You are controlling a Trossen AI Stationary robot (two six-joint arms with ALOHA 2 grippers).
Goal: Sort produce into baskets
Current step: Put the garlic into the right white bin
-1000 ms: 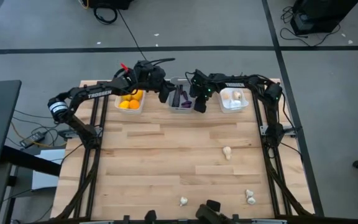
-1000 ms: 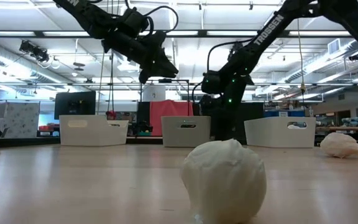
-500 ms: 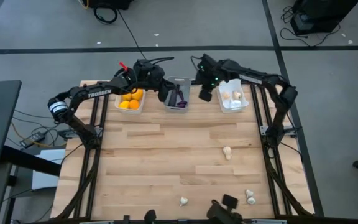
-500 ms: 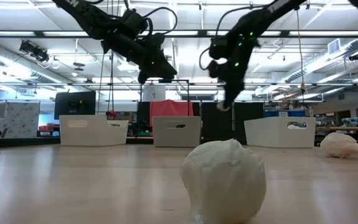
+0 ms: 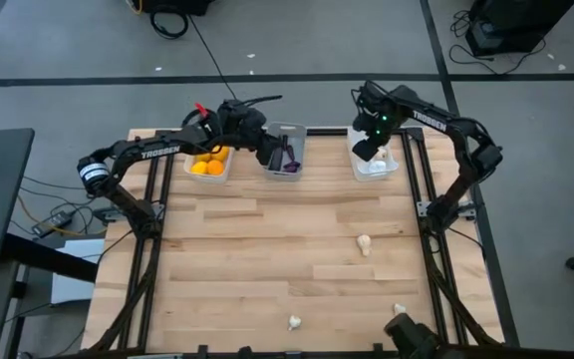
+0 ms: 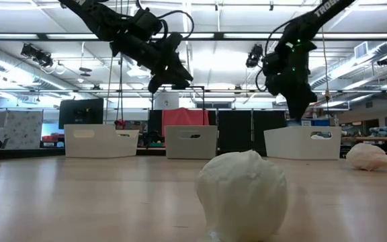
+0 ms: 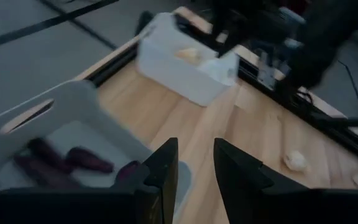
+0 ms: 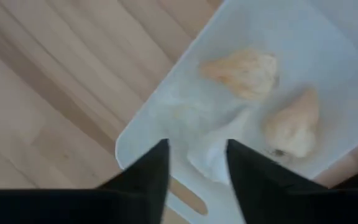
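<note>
Pale wooden plank table point(image 5: 267, 249) on grey floor; three rectangular plastic baskets line its far edge, whitish garlic bulbs point(image 5: 365, 243) scattered near. Right gripper point(image 8: 194, 163), open and empty, hangs over the right white basket point(image 5: 374, 172); left gripper point(image 7: 194, 167), open, over the grey-translucent middle basket point(image 5: 287, 150). Only the low view shows the ceiling-lit workshop.

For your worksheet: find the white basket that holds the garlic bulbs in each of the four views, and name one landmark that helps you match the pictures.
High view: the garlic basket is rightmost of the three at the far edge, under the right gripper.
Low view: the rightmost basket, below that gripper.
Left wrist view: far off, across the wood.
Right wrist view: fills the picture's right side, just beyond the open fingers.
Shared landmark: the pale bulbs inside.
</note>
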